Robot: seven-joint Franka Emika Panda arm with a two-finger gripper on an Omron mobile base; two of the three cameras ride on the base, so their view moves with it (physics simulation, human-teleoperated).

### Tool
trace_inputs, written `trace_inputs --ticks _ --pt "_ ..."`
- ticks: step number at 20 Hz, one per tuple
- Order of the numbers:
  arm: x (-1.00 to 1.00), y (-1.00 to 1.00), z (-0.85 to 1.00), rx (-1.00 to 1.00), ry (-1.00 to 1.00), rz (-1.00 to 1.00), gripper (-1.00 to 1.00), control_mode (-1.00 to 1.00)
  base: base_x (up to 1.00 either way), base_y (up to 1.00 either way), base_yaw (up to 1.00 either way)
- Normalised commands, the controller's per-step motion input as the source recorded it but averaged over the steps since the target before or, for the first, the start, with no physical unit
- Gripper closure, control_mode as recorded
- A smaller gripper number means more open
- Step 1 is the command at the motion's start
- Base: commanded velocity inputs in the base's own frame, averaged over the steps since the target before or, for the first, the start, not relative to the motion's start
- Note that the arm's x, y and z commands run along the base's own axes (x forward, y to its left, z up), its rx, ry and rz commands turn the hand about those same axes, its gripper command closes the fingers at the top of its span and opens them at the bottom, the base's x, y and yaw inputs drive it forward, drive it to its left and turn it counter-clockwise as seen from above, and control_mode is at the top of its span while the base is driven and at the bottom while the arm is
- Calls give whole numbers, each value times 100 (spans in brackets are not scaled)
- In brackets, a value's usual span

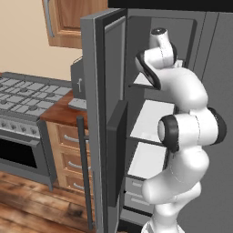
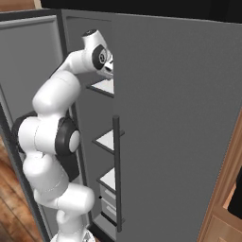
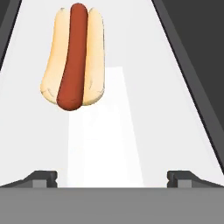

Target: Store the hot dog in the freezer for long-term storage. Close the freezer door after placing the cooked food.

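Here, in the left base view, the freezer door (image 1: pixel 98 123) stands wide open, its long bar handle (image 1: pixel 84 173) down the outer face. Behind it the freezer (image 1: pixel 152 118) shows white shelves stacked one above another and grey drawers (image 1: pixel 136 193) at the bottom. The white arm (image 1: pixel 182 136) reaches up into the upper part of the compartment. To the left are a stove (image 1: pixel 22 100), a wooden bench (image 1: pixel 61 113) and a wall cabinet (image 1: pixel 68 22).

In the right base view, the arm (image 2: pixel 52 137) bends upward and its wrist goes in at the top shelf (image 2: pixel 105 86); the plain grey door (image 2: pixel 179 127) beside it is closed.

In the hand view, the hot dog (image 3: pixel 73 57) lies on the white shelf (image 3: pixel 153 109), well ahead of the pincer (image 3: pixel 112 177) and toward the upper left. The two dark fingertips (image 3: pixel 41 178) are spread far apart, holding nothing, with the hot dog clear of both.
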Motion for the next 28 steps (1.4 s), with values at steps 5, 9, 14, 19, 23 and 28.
trace_inputs --ticks 5,9,14,19,23,28 --pt "-68 2 0 0 -3 0 -100 -100 0 0 0" --pt "-77 9 0 0 -6 0 -100 -100 0 0 0" --pt "-71 25 0 0 -6 0 -100 -100 0 0 0" --pt "-61 34 1 0 -2 0 -100 -100 0 0 0" --pt "-72 18 3 0 -2 0 -100 -100 0 0 0" --pt "-78 11 12 0 -1 0 -100 -100 0 0 0"
